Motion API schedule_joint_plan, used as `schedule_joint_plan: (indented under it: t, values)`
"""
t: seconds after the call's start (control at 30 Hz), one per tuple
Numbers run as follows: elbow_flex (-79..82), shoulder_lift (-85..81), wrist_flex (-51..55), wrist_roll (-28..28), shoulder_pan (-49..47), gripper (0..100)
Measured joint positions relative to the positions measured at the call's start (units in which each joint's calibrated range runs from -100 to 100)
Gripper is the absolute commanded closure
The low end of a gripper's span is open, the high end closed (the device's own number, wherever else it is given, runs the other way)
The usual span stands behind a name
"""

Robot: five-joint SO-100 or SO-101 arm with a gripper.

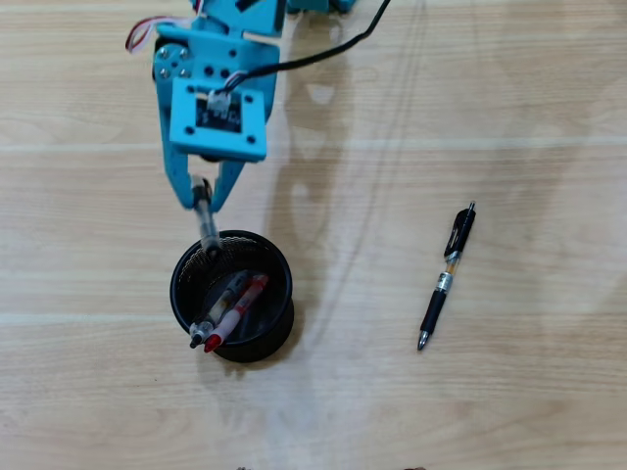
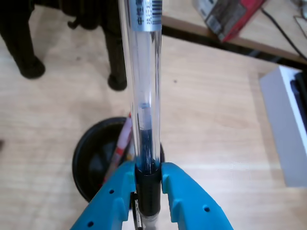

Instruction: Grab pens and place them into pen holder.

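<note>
Gripper (image 1: 203, 199) above pen holder (image 1: 274, 257)

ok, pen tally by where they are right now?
In holder: 2, the red pen and a clear pen
In gripper: 1, a clear pen
On table: 1, the black pen
Total: 4

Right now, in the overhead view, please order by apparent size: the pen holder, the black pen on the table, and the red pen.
1. Pen holder, largest.
2. Black pen, lying apart on the table.
3. Red pen, leaning inside the holder; it looks shorter, but it is tilted and partly hidden, so this rank is unsure.
</note>
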Motion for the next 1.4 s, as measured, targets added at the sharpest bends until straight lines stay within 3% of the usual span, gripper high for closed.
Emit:
schedule_joint_plan:
  t: [0.23, 0.77, 0.9, 1.07, 1.4]
  values:
    - [15.9, 0.0, -21.9, -5.4, -0.3, 98]
    - [36.3, 0.0, -42.3, -6.6, -0.8, 98]
    - [36.8, 0.0, -44.5, -6.6, -0.8, 97]
    - [36.9, 0.0, -44.7, -6.6, -0.8, 88]
    - [36.9, 0.0, -45.0, -6.6, -0.8, 88]
